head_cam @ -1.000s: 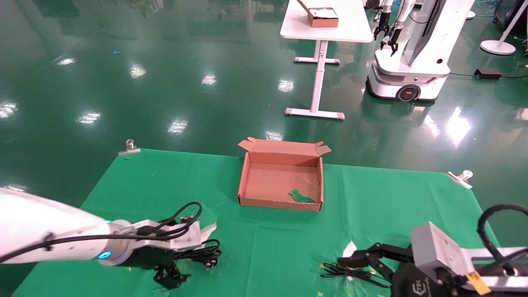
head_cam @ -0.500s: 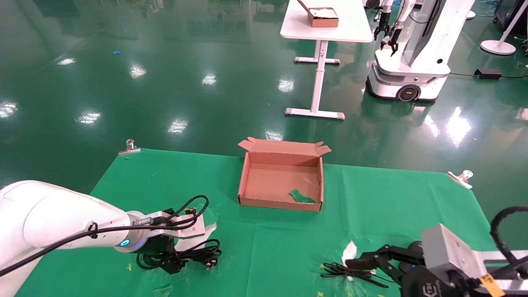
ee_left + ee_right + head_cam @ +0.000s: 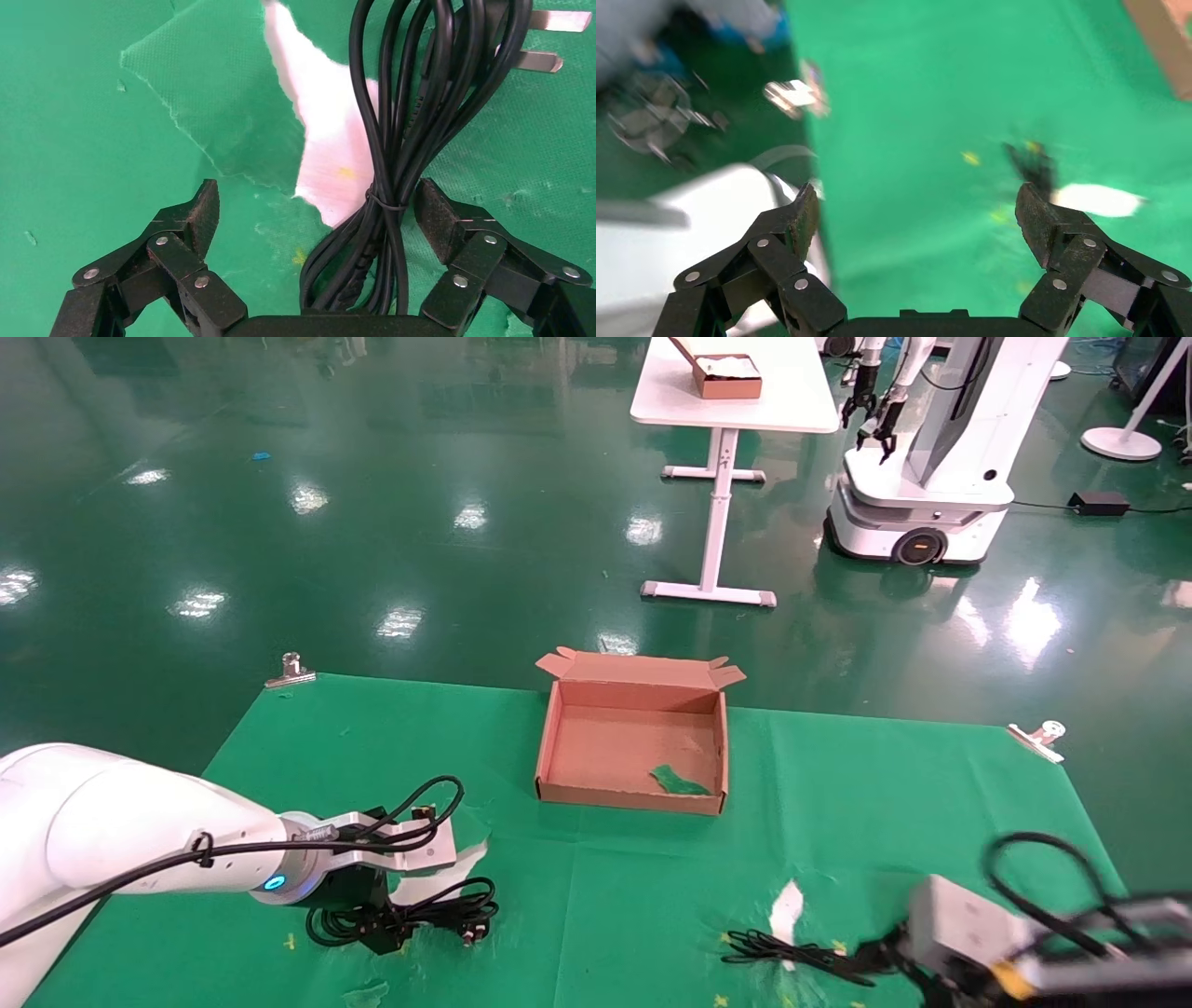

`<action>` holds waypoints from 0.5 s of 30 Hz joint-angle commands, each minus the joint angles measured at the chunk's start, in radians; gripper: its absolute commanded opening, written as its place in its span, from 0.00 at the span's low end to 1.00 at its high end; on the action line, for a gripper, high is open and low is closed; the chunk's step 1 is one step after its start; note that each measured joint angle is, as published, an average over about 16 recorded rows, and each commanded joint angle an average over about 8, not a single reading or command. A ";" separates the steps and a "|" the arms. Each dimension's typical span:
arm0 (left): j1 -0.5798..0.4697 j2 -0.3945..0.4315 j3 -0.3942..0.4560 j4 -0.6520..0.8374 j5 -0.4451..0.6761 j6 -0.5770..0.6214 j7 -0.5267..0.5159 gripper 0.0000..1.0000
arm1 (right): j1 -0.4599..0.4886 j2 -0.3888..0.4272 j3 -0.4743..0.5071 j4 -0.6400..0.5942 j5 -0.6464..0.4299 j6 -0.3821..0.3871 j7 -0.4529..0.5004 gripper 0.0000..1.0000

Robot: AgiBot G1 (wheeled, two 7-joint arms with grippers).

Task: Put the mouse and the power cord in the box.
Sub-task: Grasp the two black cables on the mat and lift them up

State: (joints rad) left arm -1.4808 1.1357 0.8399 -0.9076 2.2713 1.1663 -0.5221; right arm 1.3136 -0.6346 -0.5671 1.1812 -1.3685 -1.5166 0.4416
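Green cloth (image 3: 885,784) covers the work surface, torn in places with white showing through near the power cord (image 3: 410,919). Cord lies coiled at the near left of the cloth, plug prongs pointing toward the near edge. Left gripper (image 3: 316,217) is down over the coil, jaws spread wide; in the left wrist view the bundled strands pass between the fingers (image 3: 200,214), closer to one pad, not pinched. The box (image 3: 549,747) sits upright and open at the far middle of the cloth, well apart from the cord, a green scrap (image 3: 680,781) in its near right corner. Right gripper (image 3: 916,214) is at the near right edge, jaws wide, holding nothing. A thin black cable bundle (image 3: 792,954) lies just beside it; the mouse body cannot be made out.
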 commanded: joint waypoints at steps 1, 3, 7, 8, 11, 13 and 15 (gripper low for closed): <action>-0.001 0.001 0.000 0.003 -0.001 -0.001 0.002 1.00 | 0.057 -0.031 -0.032 -0.027 -0.088 -0.019 -0.008 1.00; -0.001 0.001 0.000 0.004 -0.001 -0.001 0.003 1.00 | 0.106 -0.084 -0.061 -0.115 -0.151 -0.021 -0.043 1.00; -0.001 0.001 0.000 0.005 -0.001 -0.001 0.004 1.00 | 0.192 -0.190 -0.112 -0.310 -0.252 -0.008 -0.114 1.00; -0.002 0.002 0.000 0.006 -0.002 -0.001 0.004 1.00 | 0.210 -0.215 -0.120 -0.361 -0.269 0.001 -0.131 1.00; -0.002 0.002 0.000 0.006 -0.002 -0.002 0.004 1.00 | 0.258 -0.286 -0.141 -0.501 -0.313 0.031 -0.192 1.00; -0.002 0.002 0.000 0.007 -0.002 -0.002 0.005 1.00 | 0.285 -0.331 -0.155 -0.584 -0.339 0.054 -0.232 1.00; -0.002 0.002 0.000 0.007 -0.002 -0.002 0.005 1.00 | 0.306 -0.375 -0.169 -0.660 -0.364 0.078 -0.268 1.00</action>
State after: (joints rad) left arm -1.4826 1.1375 0.8397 -0.9007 2.2694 1.1646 -0.5173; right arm 1.6145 -1.0034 -0.7388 0.5376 -1.7334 -1.4441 0.1837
